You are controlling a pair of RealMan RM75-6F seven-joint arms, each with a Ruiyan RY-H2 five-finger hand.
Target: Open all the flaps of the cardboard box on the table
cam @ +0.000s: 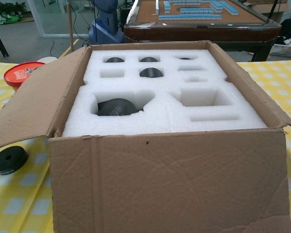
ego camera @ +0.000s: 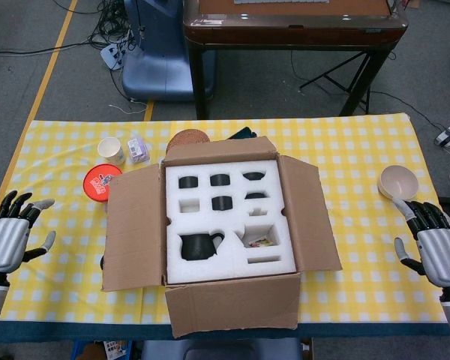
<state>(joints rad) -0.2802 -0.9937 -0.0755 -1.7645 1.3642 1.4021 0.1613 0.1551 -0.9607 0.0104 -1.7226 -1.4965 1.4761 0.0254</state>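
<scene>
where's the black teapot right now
The black teapot sits in the near-left cutout of the white foam insert inside the open cardboard box; the chest view shows it low in that pocket, below the small black cups.

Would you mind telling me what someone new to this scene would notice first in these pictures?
The eye goes first to the cardboard box in the middle of the yellow checked table, all its flaps folded out, showing a white foam insert with a black teapot and cups seated in it. Next come the left hand and right hand, open, apart at the table's side edges, touching nothing.
</scene>
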